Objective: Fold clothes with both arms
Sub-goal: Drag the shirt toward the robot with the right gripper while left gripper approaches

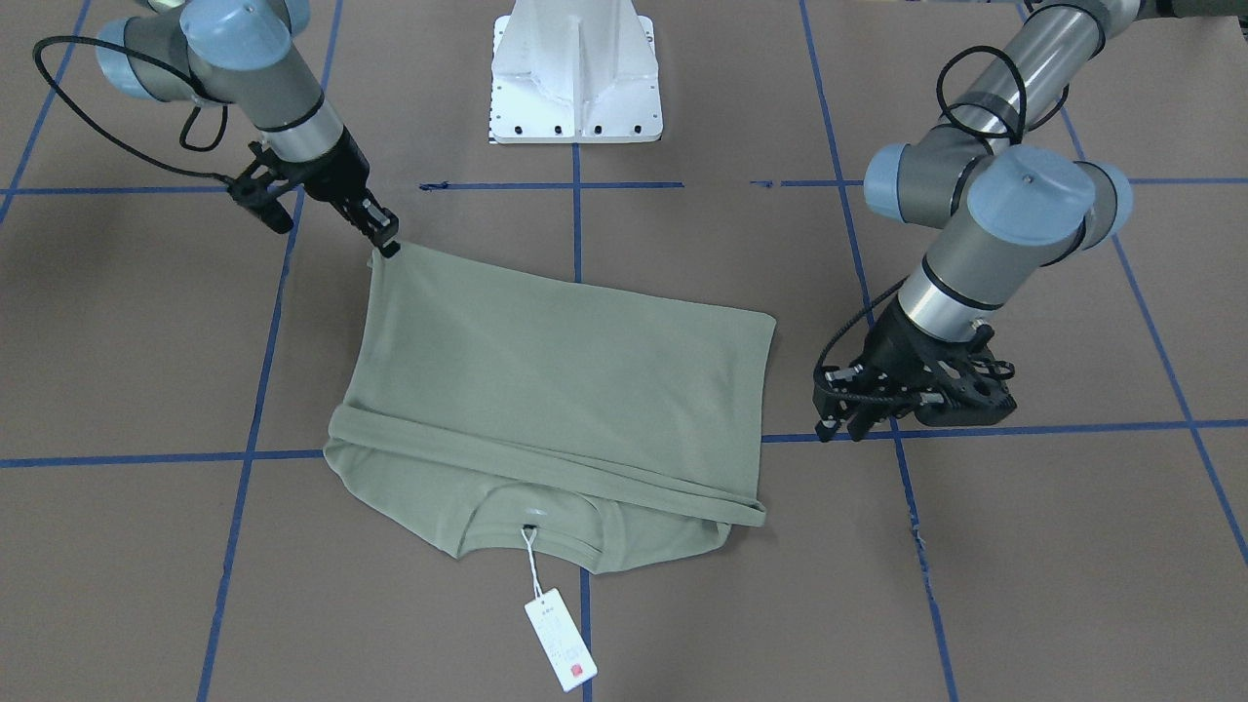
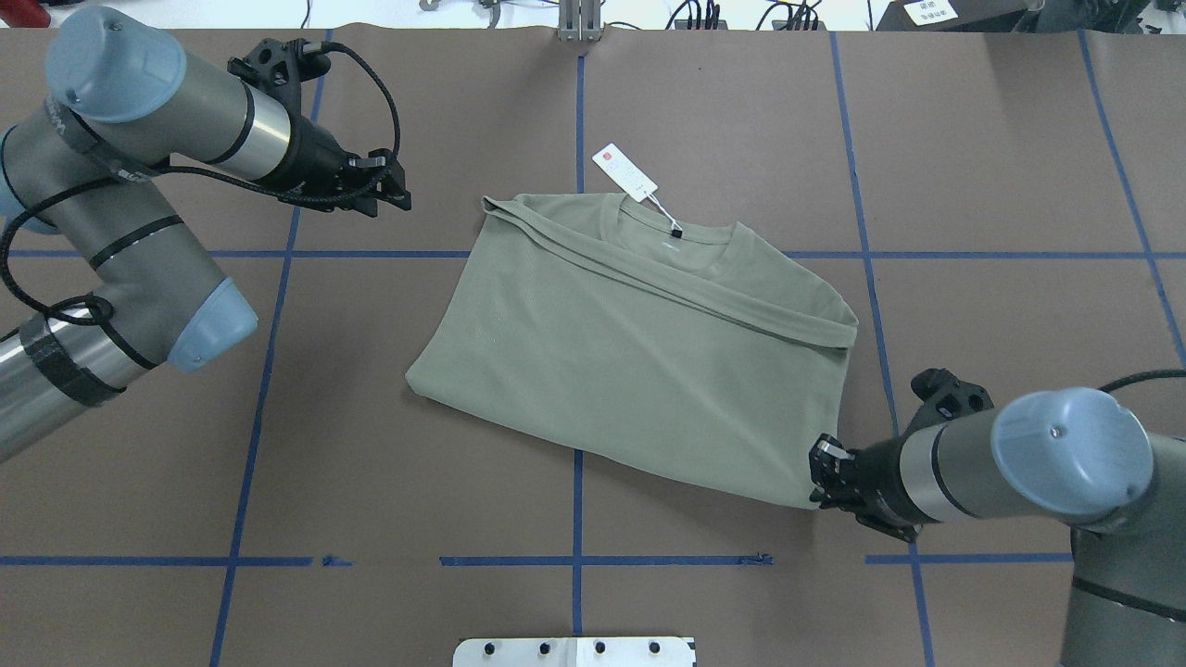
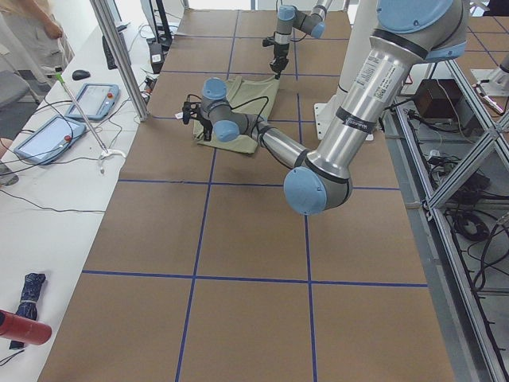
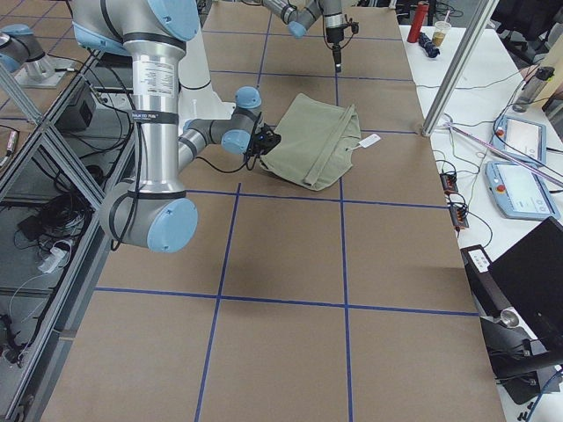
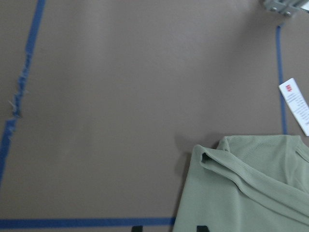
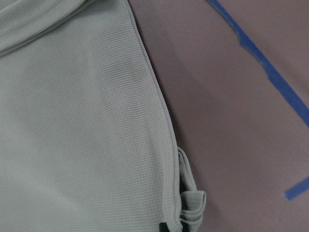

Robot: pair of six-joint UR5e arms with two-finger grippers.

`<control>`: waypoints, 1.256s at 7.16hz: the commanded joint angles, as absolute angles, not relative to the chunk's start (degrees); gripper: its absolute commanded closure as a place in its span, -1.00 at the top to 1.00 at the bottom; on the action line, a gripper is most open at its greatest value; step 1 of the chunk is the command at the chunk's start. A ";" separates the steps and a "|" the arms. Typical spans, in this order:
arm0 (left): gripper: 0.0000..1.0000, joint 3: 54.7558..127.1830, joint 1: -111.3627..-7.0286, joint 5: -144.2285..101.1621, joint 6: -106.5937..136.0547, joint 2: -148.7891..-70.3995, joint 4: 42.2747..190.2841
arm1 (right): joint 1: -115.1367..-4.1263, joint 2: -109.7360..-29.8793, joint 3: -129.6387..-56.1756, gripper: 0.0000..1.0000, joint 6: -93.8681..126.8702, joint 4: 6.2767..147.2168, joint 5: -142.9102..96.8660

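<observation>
1. Lying near the middle of the table (image 2: 1001, 139), the olive-green shirt (image 2: 630, 371) is folded over on itself into a rough rectangle, with one layer doubled up across the chest.
2. Its ribbed collar (image 2: 686, 243) faces the table edge far from the robot. The edge of the folded-over layer runs as a slanted band just below that collar.
3. The white hang tag (image 2: 625, 171) lies flat on the table past the collar, toward that far edge, and is joined to the neck by its string.
4. The right tool (image 2: 817, 472) is clamped on the shirt corner nearest the robot's edge, on the robot's right side. The cloth is drawn to a point there.
5. In the right wrist view, stacked layers of cloth bunch at that gripped corner.
6. The left tool (image 2: 398, 190) is over bare table, just beside the shirt's far corner on the robot's left side and apart from the cloth. Its fingers (image 5: 203, 227) stand apart with nothing between them.
7. Blue tape lines (image 2: 371, 254) cross the brown table in a grid, and one passes under the shirt.
8. The white base pedestal (image 1: 575, 78) stands at the middle of the robot's edge.
</observation>
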State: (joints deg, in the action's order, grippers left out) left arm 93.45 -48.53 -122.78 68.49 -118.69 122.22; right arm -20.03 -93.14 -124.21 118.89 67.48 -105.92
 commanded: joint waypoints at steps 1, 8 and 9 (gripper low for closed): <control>0.96 100.44 -45.54 -124.19 74.13 -115.59 121.12 | -11.12 -97.38 -128.40 -1.00 124.42 67.50 -106.26; 0.81 99.68 -33.08 -124.37 96.57 -114.96 120.85 | -6.11 -99.58 -132.18 1.00 128.23 67.76 -105.02; 0.75 98.88 -29.91 -124.19 99.11 -114.87 120.85 | -10.59 -98.80 -131.67 1.00 128.15 67.76 -104.94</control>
